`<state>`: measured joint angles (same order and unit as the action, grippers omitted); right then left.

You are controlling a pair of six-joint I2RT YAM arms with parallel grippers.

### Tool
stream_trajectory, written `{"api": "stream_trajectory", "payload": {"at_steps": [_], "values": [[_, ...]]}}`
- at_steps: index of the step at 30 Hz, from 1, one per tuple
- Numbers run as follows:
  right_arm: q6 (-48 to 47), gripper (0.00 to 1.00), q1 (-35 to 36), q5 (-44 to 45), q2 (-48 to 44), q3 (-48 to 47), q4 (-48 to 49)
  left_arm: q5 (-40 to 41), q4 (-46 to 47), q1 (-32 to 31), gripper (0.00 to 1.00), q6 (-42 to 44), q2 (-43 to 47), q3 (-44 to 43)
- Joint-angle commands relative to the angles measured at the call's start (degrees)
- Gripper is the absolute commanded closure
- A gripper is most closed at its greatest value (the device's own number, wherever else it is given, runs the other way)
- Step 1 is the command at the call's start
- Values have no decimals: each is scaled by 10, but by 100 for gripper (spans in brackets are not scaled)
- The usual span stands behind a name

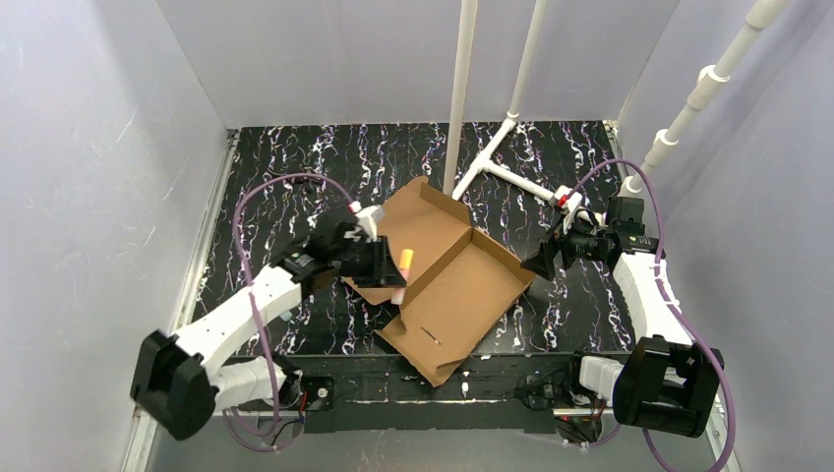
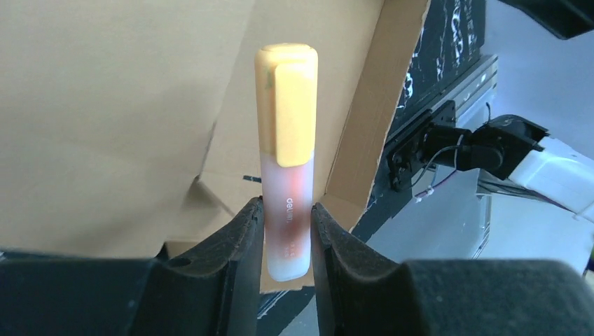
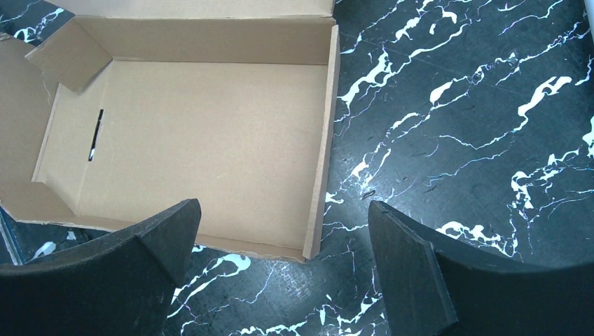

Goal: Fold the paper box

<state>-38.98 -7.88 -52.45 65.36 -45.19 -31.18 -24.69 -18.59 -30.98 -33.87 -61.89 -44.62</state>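
The paper box (image 1: 462, 290) lies open in the middle of the table, a shallow brown tray with its lid flap (image 1: 418, 221) spread out behind. My left gripper (image 1: 391, 280) hovers over the box's left side, shut on a highlighter (image 1: 404, 261). In the left wrist view the highlighter (image 2: 287, 140) has an orange cap and a translucent body and stands clamped between my fingers (image 2: 242, 238), with the paper box (image 2: 126, 105) behind it. My right gripper (image 1: 539, 264) is open and empty, just off the box's right corner. The right wrist view shows my right gripper (image 3: 282, 205) above the box's corner wall (image 3: 319, 182).
A white pipe frame (image 1: 506, 128) stands at the back of the black marbled table (image 1: 285, 167). Grey walls close in the left, back and right sides. The box's near corner (image 1: 433, 369) reaches over the table's front edge. A slit (image 3: 95, 133) is cut in the tray floor.
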Motion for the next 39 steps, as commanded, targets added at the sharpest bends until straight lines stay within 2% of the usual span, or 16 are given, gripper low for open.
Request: {"api": "stream_trajectory", "payload": {"at_steps": [1,5,8,12,15,17,19,20,22,24,26,28,30,31,35,39], "values": [[4,2,-4,-4,-9,-8,12,79,32,-69,100,-35,-82,-57],[6,2,-5,-6,-10,-8,14,127,44,-129,98,-53,-155,-107],[5,2,-5,-7,-9,-9,12,155,42,-178,81,-57,-225,-155],[2,2,-5,-6,-11,-10,8,183,14,-195,58,-49,-268,-201],[1,2,-5,-4,-14,-7,7,265,-17,-195,43,-28,-216,-194],[-7,2,-5,-8,-15,-5,4,315,-40,-195,35,-4,-141,-180],[-29,2,-5,-19,-19,3,0,358,-65,-193,18,4,-19,-121],[-58,2,-5,-31,-25,15,-3,344,-65,-191,11,-22,72,-66],[-121,2,-4,-51,-34,31,-24,311,-68,-189,9,-116,216,66],[-156,2,6,-21,-40,21,-42,327,-113,-187,6,-249,382,166],[-156,2,21,20,-35,8,-44,349,-168,-186,3,-281,466,183],[-134,2,64,86,-20,-7,-19,331,-198,-186,5,-286,457,179],[-68,3,173,228,26,-37,35,282,-197,-187,11,-295,380,170],[-38,5,197,261,46,-46,57,273,-196,-187,15,-308,356,169],[28,12,231,311,104,-63,123,268,-158,-187,16,-366,321,195],[50,23,260,338,146,-71,155,308,-45,-187,13,-381,320,243]]}}
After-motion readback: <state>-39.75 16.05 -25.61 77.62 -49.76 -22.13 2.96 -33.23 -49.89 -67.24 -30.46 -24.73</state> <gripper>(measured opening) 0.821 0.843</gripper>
